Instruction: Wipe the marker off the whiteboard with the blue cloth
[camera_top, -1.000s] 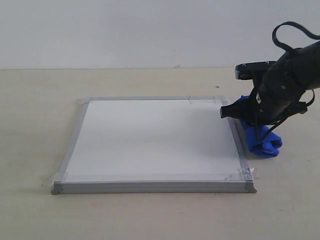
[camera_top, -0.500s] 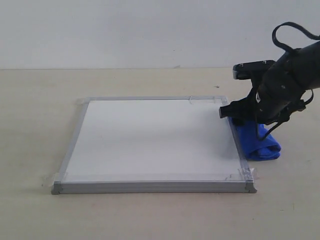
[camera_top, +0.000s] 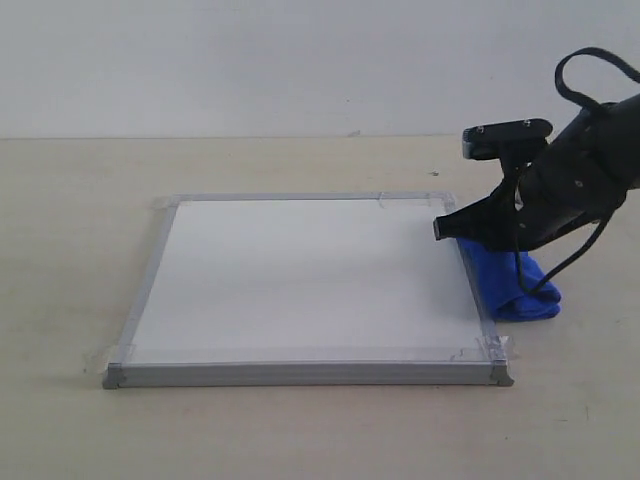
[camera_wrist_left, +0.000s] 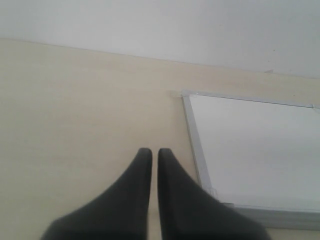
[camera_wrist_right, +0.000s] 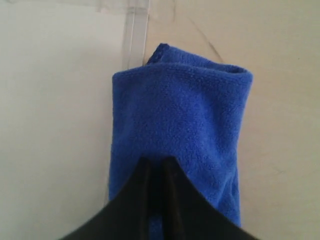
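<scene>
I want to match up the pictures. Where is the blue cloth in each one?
Exterior view: the cloth is at the right, beside the whiteboard, against its right frame.
Left wrist view: not in it; only a corner of the frame shows.
Right wrist view: the cloth fills the middle, just past the right hand, lying over the frame.
Shared landmark: the whiteboard's silver frame.

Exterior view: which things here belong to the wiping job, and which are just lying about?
Job: whiteboard, no marker line visible on it; blue cloth, at its right edge; right gripper, shut, just above the cloth.
Not in use: left gripper, shut, off the board; table; tape at the board's corners.
</scene>
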